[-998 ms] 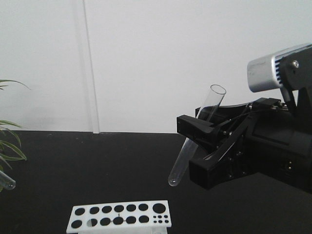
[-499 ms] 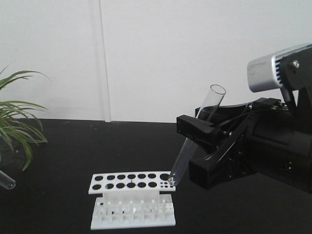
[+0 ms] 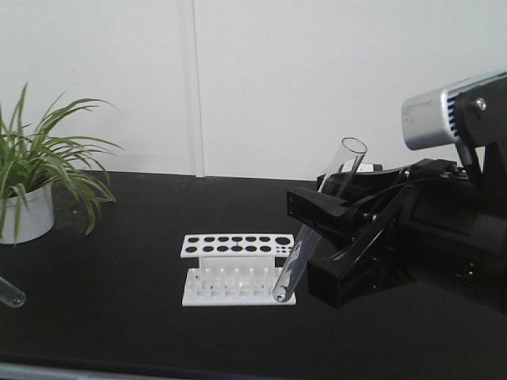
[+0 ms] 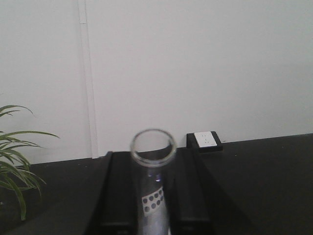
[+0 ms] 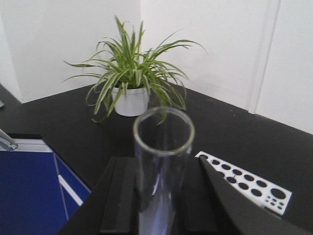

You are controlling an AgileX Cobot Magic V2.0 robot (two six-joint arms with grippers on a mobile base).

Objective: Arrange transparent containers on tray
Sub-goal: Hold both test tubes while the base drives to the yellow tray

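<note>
While the right hand (image 3: 304, 241) reaches in from the right side of the front view, its two black fingers (image 5: 120, 196) are clamped on a clear test tube (image 3: 291, 269). The tube sits tilted between them, with its open rim up and leaning right and its rounded bottom down and to the left. From the front, the tube's lower end overlaps the right end of a white rack (image 3: 236, 245) with rows of round holes. The glass does not touch the rack. The rack stands on the black counter (image 3: 142, 324), well out from the white wall (image 3: 317, 79). A silver camera (image 3: 444, 115) sits above the hand.

At the far left of the counter, a green plant (image 3: 47, 154) grows in a white pot (image 3: 28, 215), well apart from the rack. Low at the left edge of the front view, the end of a second tube (image 3: 9, 293) pokes into the frame.

The left wrist view shows the left hand (image 4: 153, 161) closed on that second tube. The glass is pinched between two black fingers with its rim toward the camera, and the rack's hole pattern shows through it. Beyond the tube, a small black box with a white panel sits at the far edge of the counter.

The right wrist view shows the plant straight ahead, the rack near and to the right, and a blue panel (image 5: 29, 191) at the lower left.
</note>
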